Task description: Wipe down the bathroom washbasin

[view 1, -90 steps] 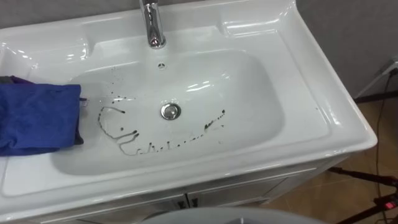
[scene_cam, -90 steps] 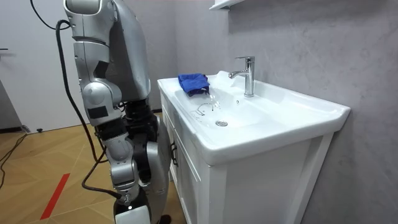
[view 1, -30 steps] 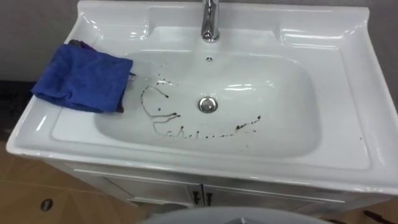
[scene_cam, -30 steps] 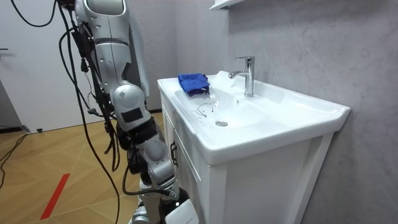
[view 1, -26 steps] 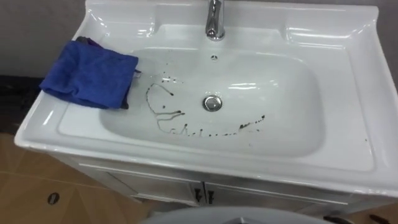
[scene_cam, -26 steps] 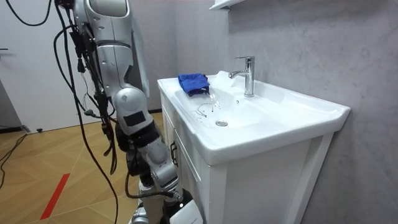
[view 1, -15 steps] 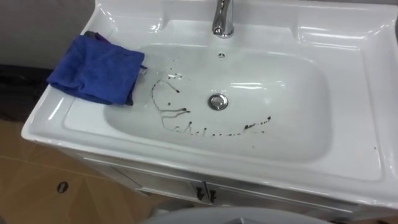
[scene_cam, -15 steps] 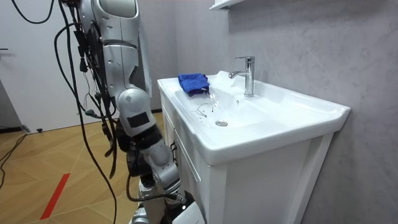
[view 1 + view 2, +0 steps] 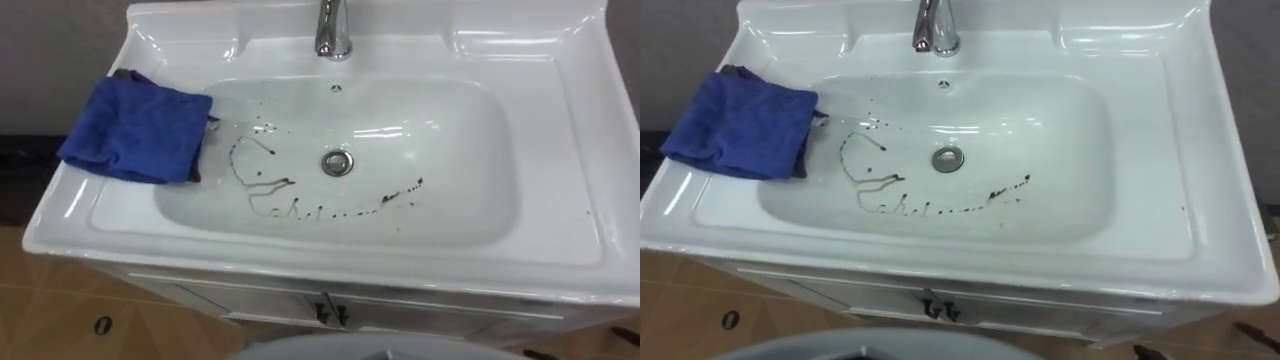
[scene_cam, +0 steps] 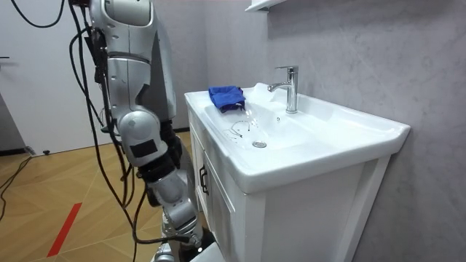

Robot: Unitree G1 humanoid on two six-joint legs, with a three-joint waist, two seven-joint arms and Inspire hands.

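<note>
Nothing is wiped yet, I judge. Dark squiggles (image 9: 290,205) still lie across the bowl of the basin (image 9: 560,140), left of and in front of the drain (image 9: 337,162). The blue cloth (image 9: 135,130) lies folded on the basin's left edge, untouched. My right hand (image 10: 180,240) hangs low by the cabinet (image 10: 291,218); whether it is clenched or slack I cannot tell. Fetching the cloth and all the wiping remain.
</note>
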